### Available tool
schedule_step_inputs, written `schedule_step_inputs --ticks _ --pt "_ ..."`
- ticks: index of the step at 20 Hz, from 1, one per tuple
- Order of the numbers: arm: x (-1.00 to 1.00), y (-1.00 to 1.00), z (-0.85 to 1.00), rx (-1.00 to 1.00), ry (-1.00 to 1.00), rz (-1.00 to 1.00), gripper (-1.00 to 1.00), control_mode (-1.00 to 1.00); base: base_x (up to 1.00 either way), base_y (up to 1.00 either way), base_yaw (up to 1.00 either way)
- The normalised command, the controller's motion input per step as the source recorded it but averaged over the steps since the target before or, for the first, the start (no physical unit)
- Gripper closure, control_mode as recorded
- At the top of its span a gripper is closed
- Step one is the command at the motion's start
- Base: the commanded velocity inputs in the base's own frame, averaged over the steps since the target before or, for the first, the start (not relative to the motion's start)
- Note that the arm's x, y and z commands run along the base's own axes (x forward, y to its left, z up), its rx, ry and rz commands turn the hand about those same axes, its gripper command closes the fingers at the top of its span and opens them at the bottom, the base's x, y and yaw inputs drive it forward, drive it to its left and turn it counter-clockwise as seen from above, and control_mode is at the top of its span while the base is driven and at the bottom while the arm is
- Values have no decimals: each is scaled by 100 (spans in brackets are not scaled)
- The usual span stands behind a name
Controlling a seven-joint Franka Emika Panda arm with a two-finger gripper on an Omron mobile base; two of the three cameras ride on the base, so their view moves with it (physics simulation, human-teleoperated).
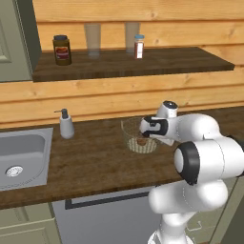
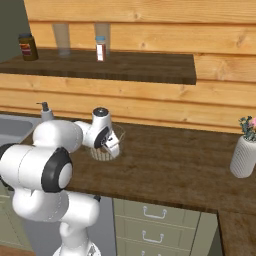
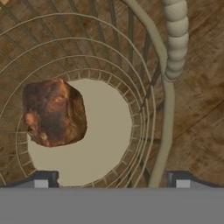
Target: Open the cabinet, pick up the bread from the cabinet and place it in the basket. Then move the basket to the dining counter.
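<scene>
Resting inside the basket (image 3: 144, 109), the bread (image 3: 54, 112) lies on the pale flat base, toward the left of that base in the hand view and touching the lower mesh wall on that side. The loaf is dark brown, rounded and lumpy. In the left base view the bread (image 1: 142, 141) shows as a small brown patch through the grey wire of the basket (image 1: 129, 136).

The basket stands upright on the wood worktop (image 1: 95, 162), between the soap dispenser (image 1: 66, 125) and the robot's wrist. In the right base view the basket (image 2: 118, 142) sits just beyond the hand, partly covered by it. A beaded handle section of the basket rises at the upper right of the hand view.

The gripper (image 3: 111, 178) hangs directly above the basket, pointing down into it. Its jaws stand wide apart; the two dark fingertips (image 3: 41, 179) appear at the bottom corners of the hand view, one over the basket floor and one near the rim. Nothing is between the jaws, and the bread is clear of both tips.

A steel sink (image 1: 21, 157) is set into the worktop at the left. On the high wood shelf (image 1: 143, 64) stand a brown jar with a black lid (image 1: 62, 50), two clear glasses (image 1: 93, 40) and a small bottle with a white label (image 1: 138, 46). A white vase with flowers (image 2: 245, 152) stands on the worktop at the far right in the right base view
</scene>
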Motion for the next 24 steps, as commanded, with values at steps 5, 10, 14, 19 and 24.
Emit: schedule_step_inputs --ticks 5,10,14,19,24 --pt "0 12 -14 0 0 0 100 -100 0 0 0" --pt "-10 5 1 -1 -3 0 100 -100 0 0 0" --pt "-37 1 60 1 -8 -4 100 -100 0 0 0" --pt "-47 -6 87 -4 -9 -6 100 -100 0 0 0" --pt "-56 -28 97 -9 3 -4 100 -100 0 0 0"
